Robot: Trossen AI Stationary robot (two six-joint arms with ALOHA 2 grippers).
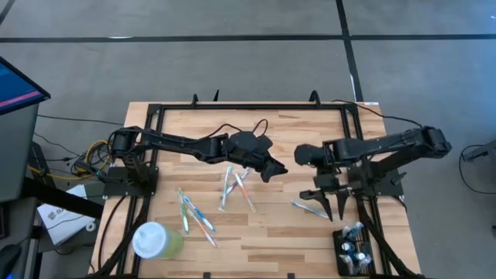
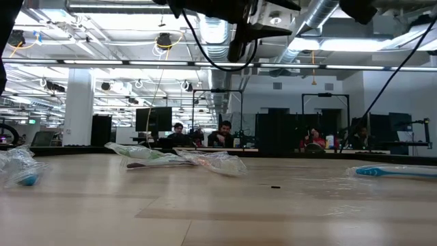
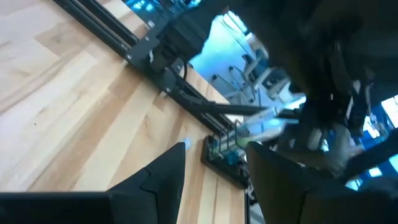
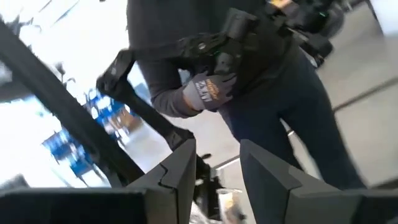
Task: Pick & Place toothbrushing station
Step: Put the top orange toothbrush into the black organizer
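The toothbrushing station (image 1: pixel 353 249), a small black holder with toothbrushes standing in it, sits on the table's near right corner; the left wrist view shows it too (image 3: pixel 222 153). My right gripper (image 1: pixel 333 205) hangs open above the table just on the far side of the station, fingers pointing toward the near edge, with nothing between them (image 4: pixel 217 168). My left gripper (image 1: pixel 273 169) is held open over the table's middle, pointing toward the right arm, and is also empty (image 3: pixel 214 180).
Wrapped toothbrushes lie loose on the wood: three near the middle (image 1: pixel 227 186) (image 1: pixel 245 191), more at the near left (image 1: pixel 195 215), one under my right gripper (image 1: pixel 310 208). A pale green cup with a white lid (image 1: pixel 155 240) stands near left. A person in a grey glove (image 4: pixel 208 90) stands by the table.
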